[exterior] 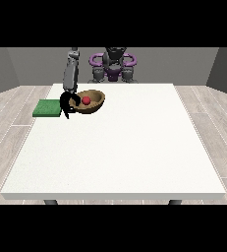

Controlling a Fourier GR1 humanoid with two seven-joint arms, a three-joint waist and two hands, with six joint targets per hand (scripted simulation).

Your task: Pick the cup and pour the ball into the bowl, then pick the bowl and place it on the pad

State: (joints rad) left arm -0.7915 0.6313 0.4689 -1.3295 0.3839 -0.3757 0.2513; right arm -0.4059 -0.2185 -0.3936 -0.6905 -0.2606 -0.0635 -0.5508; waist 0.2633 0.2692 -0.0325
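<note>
A brown wooden bowl [94, 101] sits tilted over the far left part of the white table [120, 147], its opening turned toward the camera. A red ball [86, 100] lies inside it. The hand at the view's left [66, 103] is at the bowl's left rim, with its black fingers curled round that rim. Just left of the hand lies a flat green pad [47, 108], near the table's left edge. No cup shows anywhere. The other hand is out of view.
The robot's torso [113, 66] stands behind the table's far edge. Its grey forearm [71, 74] comes down steeply to the bowl. Wooden floor surrounds the table.
</note>
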